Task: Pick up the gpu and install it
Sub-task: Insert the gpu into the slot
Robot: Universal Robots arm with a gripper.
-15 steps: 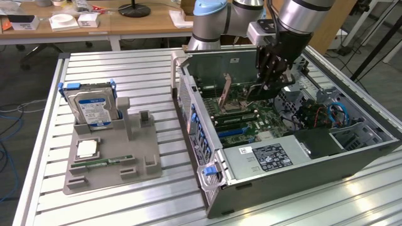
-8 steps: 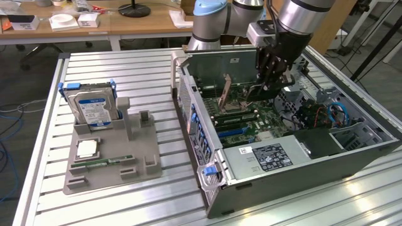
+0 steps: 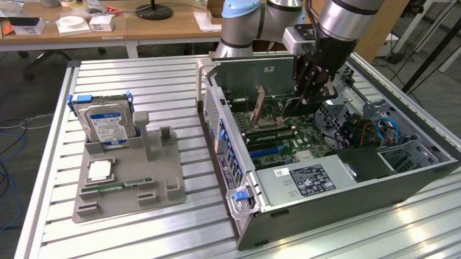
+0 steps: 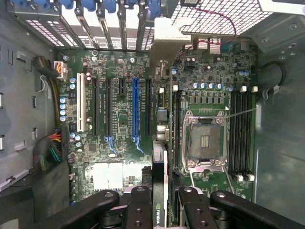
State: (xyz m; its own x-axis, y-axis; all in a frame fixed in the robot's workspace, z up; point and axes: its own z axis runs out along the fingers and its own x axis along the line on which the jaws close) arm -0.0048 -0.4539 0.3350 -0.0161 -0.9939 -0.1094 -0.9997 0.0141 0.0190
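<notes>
My gripper [image 3: 311, 89] reaches down into the open computer case [image 3: 223, 145] and is shut on the gpu [image 3: 303, 105], a slim dark card hanging edge-down above the motherboard [image 3: 277, 143]. In the wrist view the gpu [image 4: 161, 157] runs edge-on away from the black fingers [image 4: 139, 207], with a green logo near the grip and its silver bracket [image 4: 164, 40] at the far end by the case's rear slots. The card hovers over the board between the blue slot [image 4: 135, 112] and the memory slots, a little off the blue slot's line. My gripper [image 4: 160, 206] pinches it from both sides.
A grey holder tray [image 3: 129, 189] on the slatted table carries a hard drive [image 3: 107, 121], a processor chip [image 3: 99, 171] and a green memory stick [image 3: 115, 187]. Inside the case are a CPU socket [image 4: 204, 140], a power supply [image 3: 310, 178] and cable bundles [image 4: 50, 148].
</notes>
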